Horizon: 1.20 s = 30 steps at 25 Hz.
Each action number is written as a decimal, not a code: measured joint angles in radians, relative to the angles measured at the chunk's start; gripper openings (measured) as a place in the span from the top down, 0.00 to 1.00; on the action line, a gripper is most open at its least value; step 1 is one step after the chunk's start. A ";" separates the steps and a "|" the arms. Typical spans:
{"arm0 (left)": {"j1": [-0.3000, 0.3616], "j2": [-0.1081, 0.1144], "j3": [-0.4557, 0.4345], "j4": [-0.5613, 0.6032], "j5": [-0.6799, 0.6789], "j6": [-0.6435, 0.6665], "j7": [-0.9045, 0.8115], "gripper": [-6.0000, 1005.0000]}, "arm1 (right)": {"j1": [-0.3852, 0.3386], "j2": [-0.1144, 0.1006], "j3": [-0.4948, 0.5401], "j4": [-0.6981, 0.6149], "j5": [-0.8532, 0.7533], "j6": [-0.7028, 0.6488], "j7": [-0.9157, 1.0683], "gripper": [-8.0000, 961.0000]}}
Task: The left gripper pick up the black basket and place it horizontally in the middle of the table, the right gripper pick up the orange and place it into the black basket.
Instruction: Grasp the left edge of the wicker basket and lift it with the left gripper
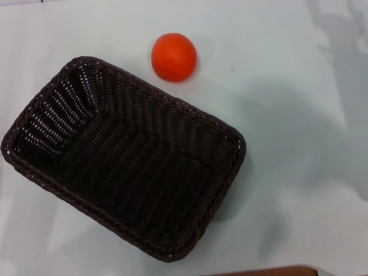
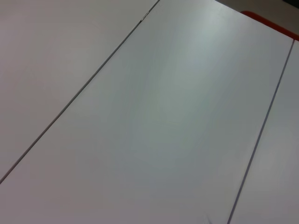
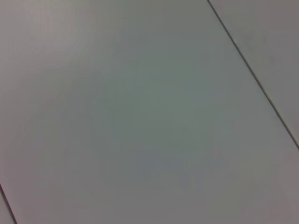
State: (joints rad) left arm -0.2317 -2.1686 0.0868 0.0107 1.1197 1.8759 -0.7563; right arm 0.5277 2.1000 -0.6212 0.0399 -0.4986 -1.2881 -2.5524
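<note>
Black basket sits diagonal on table, orange just beyond its rim. Neither gripper visible; both empty, open or closed can't tell.

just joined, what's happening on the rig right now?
Nothing is being handled yet. The black basket sits empty and skewed diagonally on the table, and the orange lies on the table just beyond the basket's far rim, apart from it. Neither gripper shows in any view; the right wrist camera sees only bare surface. Both steps of the task are not yet done.
</note>
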 joint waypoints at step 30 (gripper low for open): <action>-0.010 0.006 -0.003 0.030 0.013 0.019 -0.052 0.51 | 0.002 0.000 0.000 -0.002 0.000 0.000 0.019 0.08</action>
State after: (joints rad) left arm -0.2413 -2.1624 0.0835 0.0410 1.1332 1.8947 -0.8082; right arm 0.5301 2.1000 -0.6212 0.0380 -0.4988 -1.2885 -2.5338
